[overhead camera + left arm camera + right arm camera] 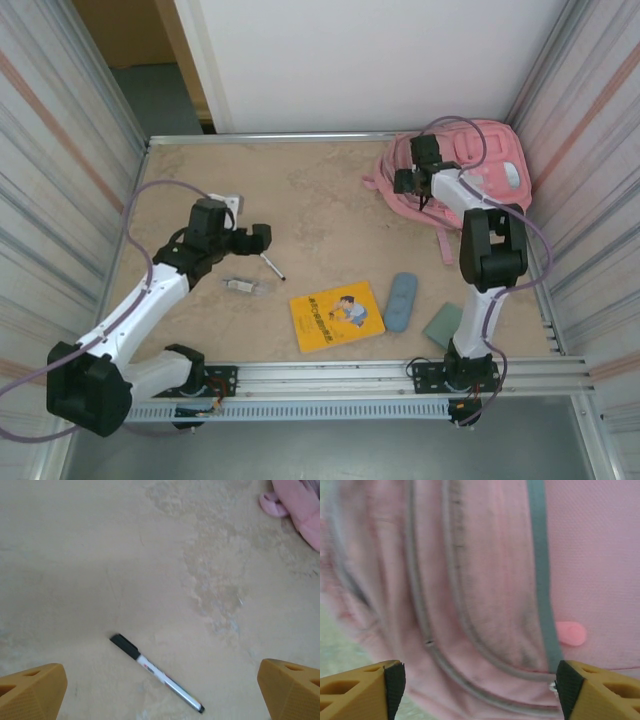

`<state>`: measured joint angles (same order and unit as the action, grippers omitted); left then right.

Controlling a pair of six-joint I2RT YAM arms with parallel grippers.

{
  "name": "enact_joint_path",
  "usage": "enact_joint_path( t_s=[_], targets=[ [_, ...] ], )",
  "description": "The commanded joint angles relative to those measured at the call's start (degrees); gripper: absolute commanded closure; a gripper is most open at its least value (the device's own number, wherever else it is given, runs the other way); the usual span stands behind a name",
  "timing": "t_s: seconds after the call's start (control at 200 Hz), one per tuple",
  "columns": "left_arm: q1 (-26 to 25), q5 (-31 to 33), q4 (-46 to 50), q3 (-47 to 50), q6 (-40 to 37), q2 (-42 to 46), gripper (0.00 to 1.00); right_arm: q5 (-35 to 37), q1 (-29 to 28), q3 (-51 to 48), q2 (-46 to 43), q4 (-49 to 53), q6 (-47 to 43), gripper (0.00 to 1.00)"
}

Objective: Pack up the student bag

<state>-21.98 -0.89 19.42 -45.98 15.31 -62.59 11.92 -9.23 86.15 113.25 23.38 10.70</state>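
Top view: pink bag (pixel 485 160) slumped in the far right corner of the table (pixel 320 200); right hand (pixel 408 182) poised over its left flank; left hand (pixel 262 238) hovering mid-table just beside a pen (pixel 272 266). Loose near the front edge, all outside the bag: yellow book (pixel 336 315), blue-grey pencil case (pixel 400 301), grey-green pad (pixel 443 325). Left wrist view: hand released, spread wide, nothing held; pen lying flat ahead and between; edge of bag at far upper right. Right wrist view: fingertips (pixel 395 682) well apart, nothing pinched; bag fabric close beyond, with grey zip line (pixel 542 580) and pink pull tab (pixel 571 633) toward the right side. Step judged: getting the bag open, packing not yet begun. Next move likely calls for shifting right and closing on the tab, then drawing along the zip; soft fabric apt to bunch or slide.
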Motion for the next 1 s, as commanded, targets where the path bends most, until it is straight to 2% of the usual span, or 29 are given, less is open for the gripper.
enact_joint_path(
  t_s=[0.0, 0.155, 0.376, 0.441, 0.521, 0.581, 0.671, 0.857, 0.992],
  targets=[
    [-1.7, 0.3, 4.1, -1.2, 1.3, 1.8, 0.01, 4.7, -0.1, 5.5, 2.8, 5.7, -4.1, 0.23],
    [-3.4, 0.0, 4.3, -0.4, 2.5, 2.1, 0.01, 1.9, 0.5, 10.1, 6.1, 6.3, -4.9, 0.32],
    [-4.2, 0.1, 4.9, -0.5, 3.5, 2.8, 0.01, 0.5, 0.2, 14.1, 11.2, 6.4, -5.9, 0.37],
    [-4.2, 0.1, 5.4, -0.8, 3.2, 2.6, 0.01, 2.8, -0.2, 14.2, 12.6, 5.9, -6.8, 0.39],
    [-4.3, 0.2, 6.8, -1.6, 3.2, 3.1, 0.01, 6.1, -0.5, 15.1, 14.5, 5.7, -8.3, 0.50],
    [-4.3, 0.3, 6.3, -0.8, 3.6, 3.9, 0.01, 7.1, -0.6, 15.3, 15.2, 5.5, -9.5, 0.66],
    [-4.4, 0.0, 5.9, -0.2, 3.6, 4.6, 0.01, 8.1, -1.5, 14.0, 14.3, 5.4, -11.1, 0.82],
    [-4.4, -1.3, 6.2, -0.5, 4.3, 5.7, 0.01, 4.7, -4.6, 11.3, 9.4, 2.3, -17.8, 0.95],
    [-4.4, -3.2, 6.4, -2.4, 4.1, 4.1, 0.01, -0.2, -7.0, 11.7, 4.7, 2.3, -21.6, 0.99]
  ],
)
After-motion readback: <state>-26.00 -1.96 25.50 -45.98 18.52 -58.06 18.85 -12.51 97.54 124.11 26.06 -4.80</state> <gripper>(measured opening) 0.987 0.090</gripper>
